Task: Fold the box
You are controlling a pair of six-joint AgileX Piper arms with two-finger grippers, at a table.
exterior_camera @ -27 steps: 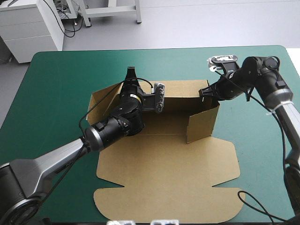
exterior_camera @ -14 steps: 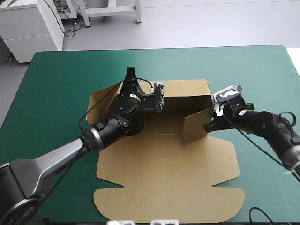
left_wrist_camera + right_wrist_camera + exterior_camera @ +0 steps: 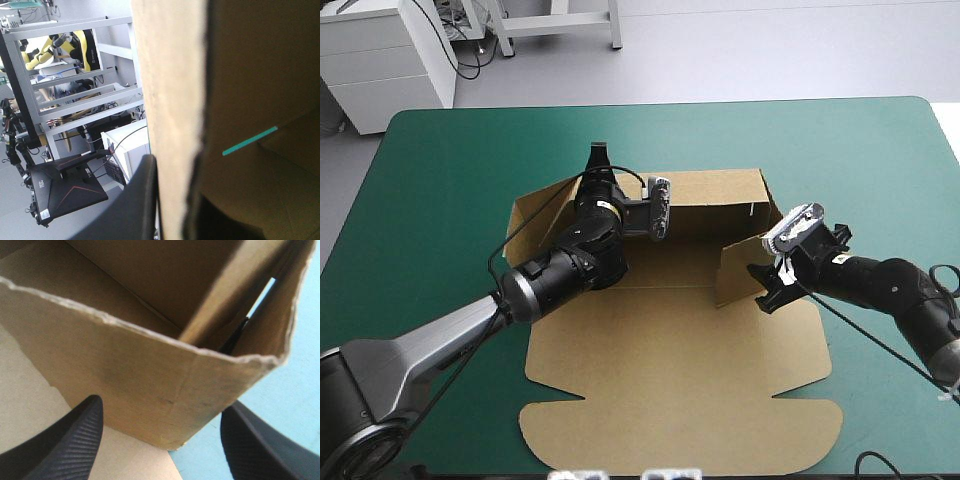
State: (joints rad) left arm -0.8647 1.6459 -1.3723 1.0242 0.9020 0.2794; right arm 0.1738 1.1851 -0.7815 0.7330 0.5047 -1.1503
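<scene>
Teal-green cover (image 3: 430,200) is being occupied at its middle by the box (image 3: 670,380), a cut sheet of brown board, partly raised. Lid panel (image 3: 680,430) is lying flat toward the near edge of the table. Far wall (image 3: 720,195) is being held upright, and right side wall (image 3: 740,268) is standing on edge, angled inward over the base. Left flap (image 3: 535,215) is partly raised, leaning outward. Left gripper (image 3: 598,160) is being applied to the left part of the far wall, reaching in over the base. In its wrist view the board's edge is being pinched between the black fingers (image 3: 137,200), which are all but closed on it, one finger outside the wall, the other in shadow on the inner side. Right gripper (image 3: 767,285) is being held low at the near outer corner of the right side wall. Its fingers (image 3: 70,440) are being held wide apart with nothing gripped, and the wall's rough upper edge and folded corner are being framed between and just ahead of them. Contact between these fingers and the board cannot be determined.
</scene>
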